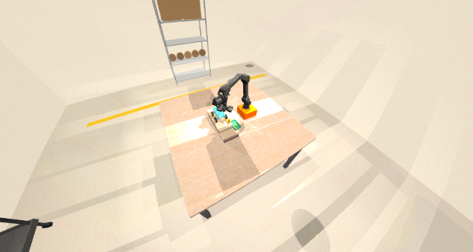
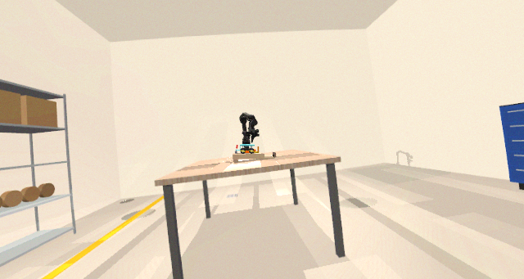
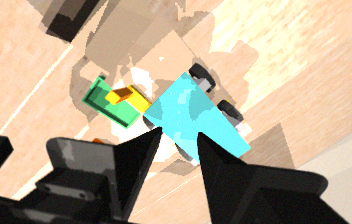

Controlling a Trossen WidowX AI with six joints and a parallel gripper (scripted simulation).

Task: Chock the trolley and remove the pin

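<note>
- One black robot arm [image 1: 245, 91] [image 2: 244, 128] stands on an orange block [image 1: 251, 114] on the wooden table [image 1: 185, 178] [image 2: 246, 172].
- Its gripper [image 1: 224, 109] [image 2: 252, 141] [image 3: 179, 133] is partly open, with a gap between the two fingers and nothing held in it.
- The gripper is up over the little trolley [image 1: 219, 112] [image 2: 247, 145] [image 3: 192, 117], and the blue top shows past the finger tips.
- The trolley sits on the tan ramp [image 1: 230, 135] [image 2: 248, 156] [image 3: 162, 55]. Two of its black wheels stick out along one side in the wrist view.
- The yellow chock [image 1: 228, 121] [image 2: 258, 150] [image 3: 139, 98] is just beside the trolley, at its downhill end. Its orange handle [image 3: 122, 94] pokes up. It is too hard to tell if the chock touches a wheel.
- The stop pin [image 2: 237, 146] shows its red head at the trolley's other end, away from the chock.
- The green tray [image 1: 236, 125] [image 3: 94, 102] is beside the ramp, near the chock. No pin can be seen in it.
- A tall metal shelf [image 1: 209, 60] [image 2: 70, 164] stands well apart from the table.
</note>
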